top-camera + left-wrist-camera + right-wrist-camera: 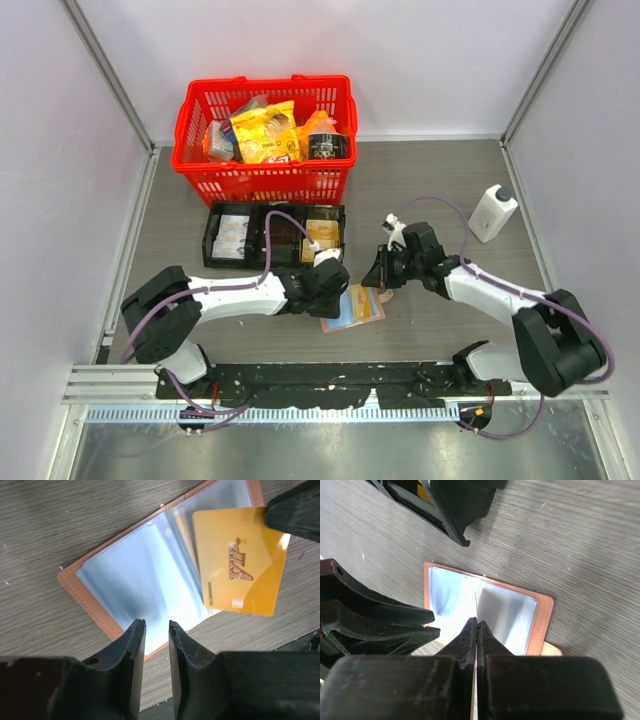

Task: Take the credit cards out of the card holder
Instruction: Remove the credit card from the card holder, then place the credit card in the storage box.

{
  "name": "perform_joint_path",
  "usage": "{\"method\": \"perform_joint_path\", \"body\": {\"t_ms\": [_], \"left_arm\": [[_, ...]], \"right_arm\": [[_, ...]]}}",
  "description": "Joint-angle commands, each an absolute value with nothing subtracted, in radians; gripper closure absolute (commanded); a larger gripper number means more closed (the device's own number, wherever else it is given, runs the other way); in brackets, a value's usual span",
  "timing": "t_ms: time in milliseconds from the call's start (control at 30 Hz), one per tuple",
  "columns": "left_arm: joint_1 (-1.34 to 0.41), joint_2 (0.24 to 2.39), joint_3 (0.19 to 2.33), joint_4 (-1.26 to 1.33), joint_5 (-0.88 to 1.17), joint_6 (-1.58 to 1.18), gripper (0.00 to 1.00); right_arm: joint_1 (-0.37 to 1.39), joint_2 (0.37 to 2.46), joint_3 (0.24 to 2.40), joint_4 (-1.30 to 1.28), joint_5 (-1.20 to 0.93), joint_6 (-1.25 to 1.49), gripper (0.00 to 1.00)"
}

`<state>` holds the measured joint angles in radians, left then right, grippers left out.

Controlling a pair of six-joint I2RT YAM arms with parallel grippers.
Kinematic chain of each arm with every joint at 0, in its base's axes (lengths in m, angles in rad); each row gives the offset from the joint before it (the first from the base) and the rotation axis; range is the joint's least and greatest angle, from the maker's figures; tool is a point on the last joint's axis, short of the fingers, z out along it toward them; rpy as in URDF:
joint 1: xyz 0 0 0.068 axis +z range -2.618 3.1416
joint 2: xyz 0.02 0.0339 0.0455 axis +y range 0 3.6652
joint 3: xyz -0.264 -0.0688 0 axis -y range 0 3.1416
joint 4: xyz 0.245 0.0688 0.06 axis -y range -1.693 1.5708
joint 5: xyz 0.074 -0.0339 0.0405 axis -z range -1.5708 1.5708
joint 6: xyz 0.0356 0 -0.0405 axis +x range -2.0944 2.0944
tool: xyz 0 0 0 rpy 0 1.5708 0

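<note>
Found gold plastic card point(242, 560) clamped in right hand point(476, 625); left hand point(156, 630) parted, empty.
Judged light, stiff, slick; edge grip advised.

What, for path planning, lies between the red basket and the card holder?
Top view: the black tray, then the left gripper by the card holder.

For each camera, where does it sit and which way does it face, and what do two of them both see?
Top external: above and behind the arms, looking down on the table; both arms show, left tool and right tool meeting at the card holder.
Left wrist: on the left arm, looking down past its own slightly open tool at the open card holder and gold card.
Right wrist: on the right arm, looking down past its own shut tool onto the card holder.
Shared: both wrist views show the card holder and the other arm's tool.
</note>
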<state>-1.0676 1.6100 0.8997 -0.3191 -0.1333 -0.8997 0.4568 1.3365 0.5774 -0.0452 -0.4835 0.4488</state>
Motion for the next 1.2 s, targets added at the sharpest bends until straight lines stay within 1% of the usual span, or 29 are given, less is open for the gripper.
{"method": "perform_joint_path", "body": {"t_ms": [0,167,233,333,467,533,633,667,733,767,867,900,967,1100,1167], "left_arm": [[-1.065,1.516,0.919,-0.344,-0.192,-0.91,0.7],[-1.032,1.413,0.942,-0.35,-0.209,-0.925,0.56],[-1.0,1.364,0.95,-0.37,-0.218,-0.922,0.51],[-0.928,1.275,0.948,-0.402,-0.215,-0.91,0.4],[-0.795,1.142,0.951,-0.466,-0.204,-0.855,0.32],[-0.712,1.082,0.951,-0.506,-0.213,-0.813,0.28],[-0.608,1.007,0.956,-0.564,-0.23,-0.735,0.18],[-0.573,0.988,0.965,-0.586,-0.236,-0.703,0.11],[-0.496,0.965,0.983,-0.642,-0.236,-0.632,0.06],[-0.458,0.959,0.992,-0.659,-0.23,-0.609,0.04],[-0.345,0.945,1.009,-0.695,-0.219,-0.537,0.04],[-0.345,0.934,1.011,-0.702,-0.289,-0.534,0.04],[-0.345,0.911,0.988,-0.686,-0.328,-0.52,0.04],[-0.345,0.835,0.859,-0.605,-0.458,-0.512,0.04],[-0.347,0.827,0.831,-0.604,-0.468,-0.506,0.04]], "right_arm": [[0.451,1.209,0.587,-0.158,-0.361,0.425,0.99],[0.449,1.057,0.626,-0.25,-0.235,0.457,0.99],[0.453,0.99,0.632,-0.236,-0.209,0.517,0.99],[0.457,0.922,0.632,-0.2,-0.151,0.586,0.99],[0.48,0.839,0.617,-0.114,-0.031,0.707,0.99],[0.5,0.825,0.604,-0.051,0.045,0.758,0.99],[0.575,0.837,0.609,0.063,0.162,0.793,0.99],[0.627,0.851,0.615,0.077,0.232,0.792,0.99],[0.708,0.891,0.64,0.124,0.357,0.779,0.99],[0.741,0.903,0.653,0.141,0.442,0.767,0.99],[0.837,0.988,0.676,0.221,0.575,0.765,0.99],[0.853,1.03,0.687,0.236,0.633,0.77,0.99],[0.888,1.09,0.709,0.273,0.707,0.787,0.99],[0.974,1.227,0.75,0.347,0.895,0.782,0.99],[1.008,1.297,0.781,0.367,0.98,0.785,0.99]]}}
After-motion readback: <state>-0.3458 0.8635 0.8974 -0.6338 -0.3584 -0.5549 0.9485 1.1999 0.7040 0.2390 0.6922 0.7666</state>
